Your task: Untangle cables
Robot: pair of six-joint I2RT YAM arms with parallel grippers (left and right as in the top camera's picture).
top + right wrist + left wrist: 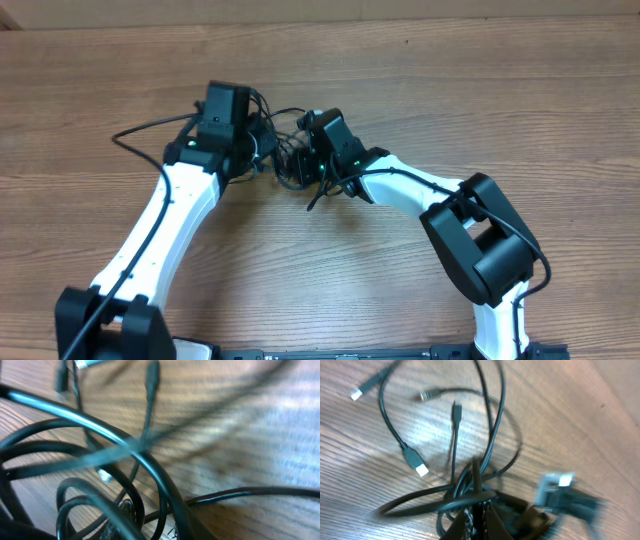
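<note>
The cables (289, 163) are thin black cords knotted in a small bundle between the two arms at the middle of the table. In the left wrist view the cables (492, 435) fan out in loops, with plug ends (420, 467) lying loose on the wood. My left gripper (480, 506) is shut on strands at the knot, seen from overhead as the left gripper (258, 148). My right gripper (312, 165) reaches into the bundle from the right. Up close, the right gripper (150, 522) has its fingers (125, 506) a little apart with cable loops (150, 460) running between them. Blur hides whether they pinch.
The wooden table (480, 90) stretches out on all sides. The thicker black lead of the left arm (140, 130) curves over the wood to the left. The right arm's elbow (480, 240) sits at the near right.
</note>
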